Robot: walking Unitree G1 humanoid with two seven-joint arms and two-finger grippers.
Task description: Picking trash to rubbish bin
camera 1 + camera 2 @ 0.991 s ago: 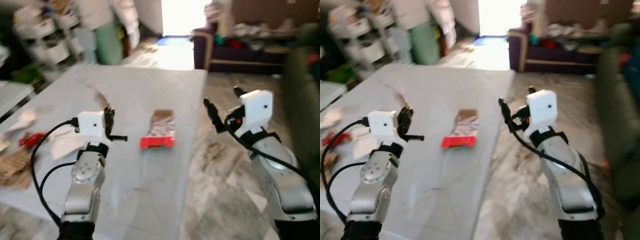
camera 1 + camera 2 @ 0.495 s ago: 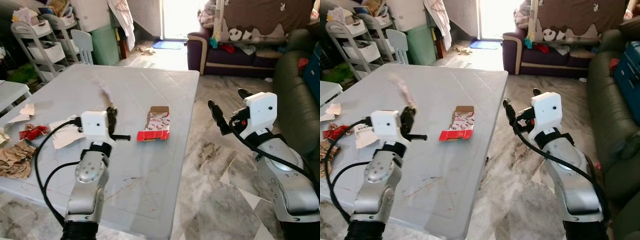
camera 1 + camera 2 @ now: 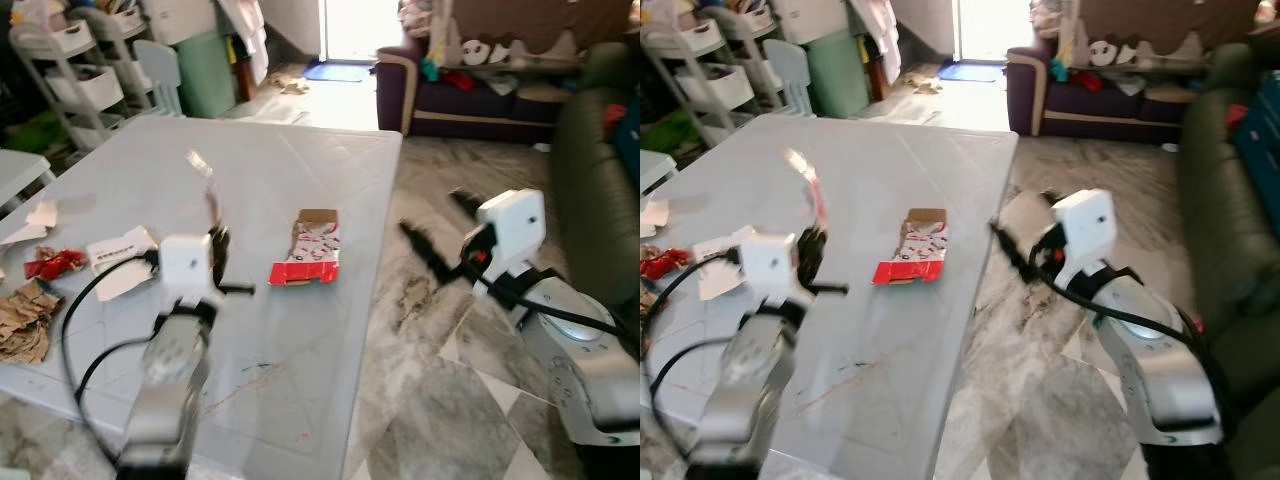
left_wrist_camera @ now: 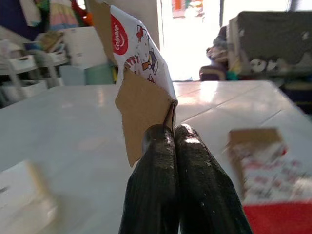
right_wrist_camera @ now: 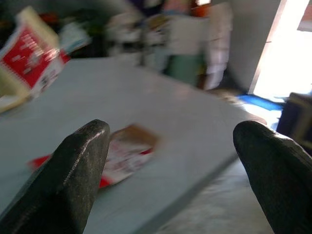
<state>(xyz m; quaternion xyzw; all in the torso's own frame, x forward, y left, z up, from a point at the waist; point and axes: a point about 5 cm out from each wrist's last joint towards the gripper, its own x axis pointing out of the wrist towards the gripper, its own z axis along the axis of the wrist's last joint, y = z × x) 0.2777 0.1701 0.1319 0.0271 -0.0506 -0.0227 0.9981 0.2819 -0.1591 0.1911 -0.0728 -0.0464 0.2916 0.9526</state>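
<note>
Scraps: crumpled paper and a red wrapper (image 3: 55,263) lie at the table's left edge, well out to the left of the left end effector.
Left end effector (image 4: 171,139): fingers pressed together, pinching a torn carton piece (image 4: 139,73) (cardboard flap with a red-and-white printed panel), which it holds upright above the table (image 3: 290,150).
Flattened carton (image 3: 308,248): the next piece of trash, lying flat on the table between the two end effectors, just to the right of the left one and a little ahead of it.
Long axis: runs away from the robot, red end nearest, brown flap farthest.
Right end effector (image 5: 173,165): fingers spread wide, holding nothing, hovering off the table's right edge over the marble floor; the carton lies to its left, across the edge.
Nearer arm: the left, judging by the gap, but it is occupied, so the free right looks the likelier to reach (blur makes this uncertain).
Bin: none identifiable.
</note>
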